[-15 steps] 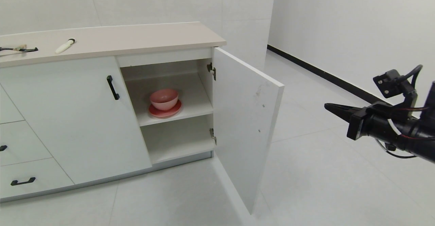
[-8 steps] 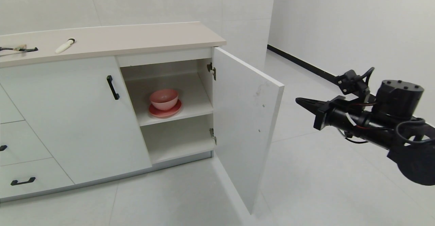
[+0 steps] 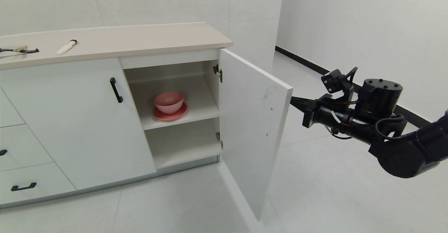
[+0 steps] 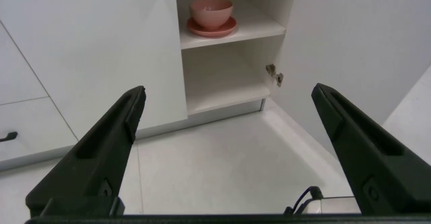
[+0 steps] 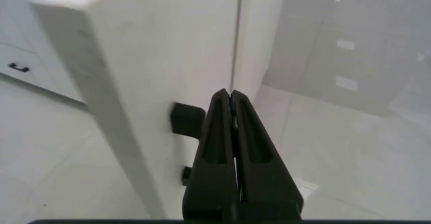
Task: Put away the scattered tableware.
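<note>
Two pink pieces, a bowl (image 3: 168, 101) on a plate (image 3: 170, 115), sit on the cabinet's upper shelf (image 3: 201, 114), at 9 o'clock from the right gripper (image 3: 294, 101), whose tip meets the open door's (image 3: 252, 128) free edge. The left gripper (image 4: 229, 93) has its jaws wide apart, with bowl and plate far ahead between them. From the right wrist, the jaws are pressed together just beside the door handle (image 5: 187, 118).

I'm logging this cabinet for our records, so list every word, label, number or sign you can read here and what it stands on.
None: no readable text in any view.
The open cabinet door, the countertop, the pink bowl and the plate under it are plain.
The white-handled utensil on the countertop is too small to show any print.
</note>
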